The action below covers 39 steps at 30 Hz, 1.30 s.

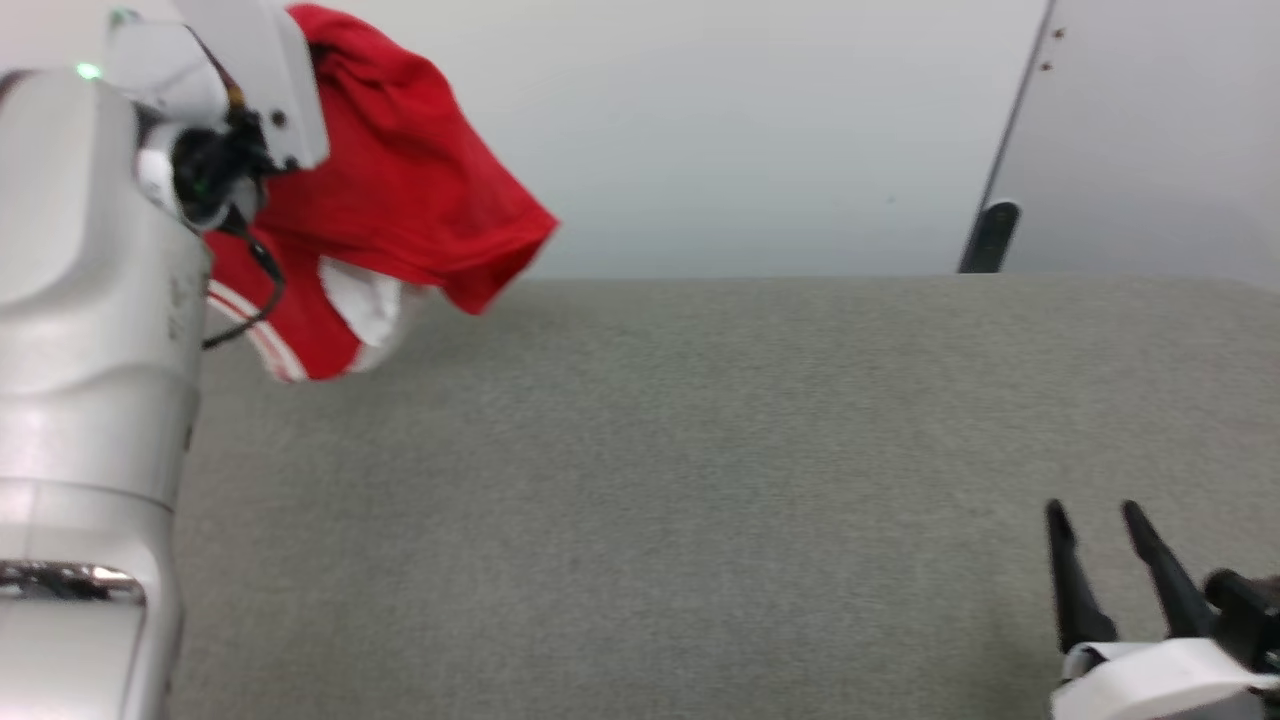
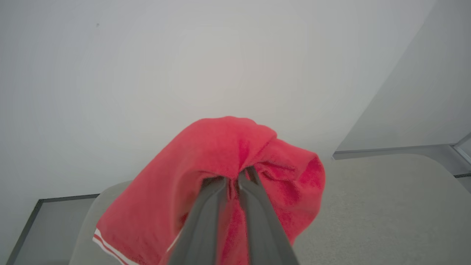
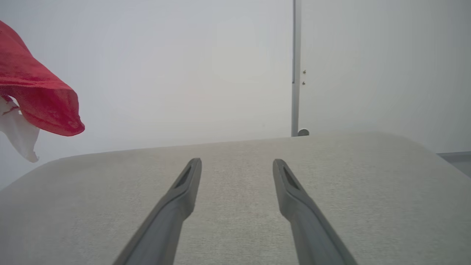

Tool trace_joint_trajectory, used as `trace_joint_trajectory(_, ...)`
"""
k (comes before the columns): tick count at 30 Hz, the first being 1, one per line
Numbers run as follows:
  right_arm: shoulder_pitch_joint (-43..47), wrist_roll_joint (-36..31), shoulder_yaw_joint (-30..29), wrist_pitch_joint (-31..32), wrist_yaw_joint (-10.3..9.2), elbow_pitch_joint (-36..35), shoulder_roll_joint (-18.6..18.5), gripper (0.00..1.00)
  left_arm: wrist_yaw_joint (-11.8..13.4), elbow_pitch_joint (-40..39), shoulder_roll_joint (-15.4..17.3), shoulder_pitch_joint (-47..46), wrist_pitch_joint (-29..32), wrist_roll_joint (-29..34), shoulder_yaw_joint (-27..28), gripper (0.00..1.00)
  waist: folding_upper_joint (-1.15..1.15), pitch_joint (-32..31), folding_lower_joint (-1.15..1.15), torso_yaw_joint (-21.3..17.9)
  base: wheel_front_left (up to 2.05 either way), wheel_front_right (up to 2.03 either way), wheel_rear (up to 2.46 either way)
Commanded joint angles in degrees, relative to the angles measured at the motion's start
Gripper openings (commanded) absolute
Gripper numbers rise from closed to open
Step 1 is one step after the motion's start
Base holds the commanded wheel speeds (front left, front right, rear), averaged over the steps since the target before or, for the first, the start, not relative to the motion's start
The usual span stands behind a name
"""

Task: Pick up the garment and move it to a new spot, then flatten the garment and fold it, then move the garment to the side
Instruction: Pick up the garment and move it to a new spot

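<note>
the left gripper [image 2: 235, 176] is closed on a bunched fold of the red shirt [image 2: 220, 147], its two fingers pinched together with cloth between them. the red shirt hangs in the air over the far left corner of the grey padded table [image 1: 700, 450], with a white sleeve [image 1: 365, 305] and striped trim [image 1: 250, 335] dangling below. it looks clear of the tabletop, though blur makes that hard to confirm. the right gripper [image 1: 1091, 508] sits by the table's near right corner, fingers spread apart and holding nothing.
</note>
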Motion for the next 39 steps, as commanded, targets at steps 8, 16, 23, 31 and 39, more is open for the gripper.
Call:
trace_joint_trajectory(8, 4.0, -2.2, -8.3, 0.3, 0.22, -0.6, 0.5, 1.0, 1.4, -10.1, -2.8, 9.5, 6.5, -2.6, -1.8, 0.0, 0.0, -2.1, 0.0, -8.2, 0.0, 0.0, 0.0)
trace_joint_trajectory(16, 6.1, -2.4, -10.4, 1.4, 0.22, -2.8, 1.4, 1.0, 4.7, -21.3, -5.0, 21.7, 13.7, -4.6, -3.7, 0.0, 0.0, -2.0, 0.0, -12.0, 0.0, 0.0, 0.0)
trace_joint_trajectory(23, 6.2, -1.5, -9.1, 1.4, 0.22, -2.9, 1.9, 1.0, 7.6, -30.1, -5.3, 32.3, 19.2, -5.0, -6.2, 0.0, 0.0, -0.6, 0.0, -13.4, 0.0, 0.0, 0.0)
trace_joint_trajectory(31, 3.8, 0.1, -5.6, 0.4, 0.22, -0.1, 1.9, 1.0, 10.0, -32.3, -4.4, 40.5, 22.1, -4.4, -8.6, 0.0, 0.0, 1.0, 0.0, -13.8, 0.0, 0.0, 0.0)
trace_joint_trajectory(39, 2.1, 1.0, -2.6, -0.2, 0.22, 2.1, 1.9, 1.0, 9.0, -31.2, -4.8, 44.8, 23.1, -5.6, -10.2, 0.0, 0.0, 1.0, 0.0, -12.7, 0.0, 0.0, 0.0)
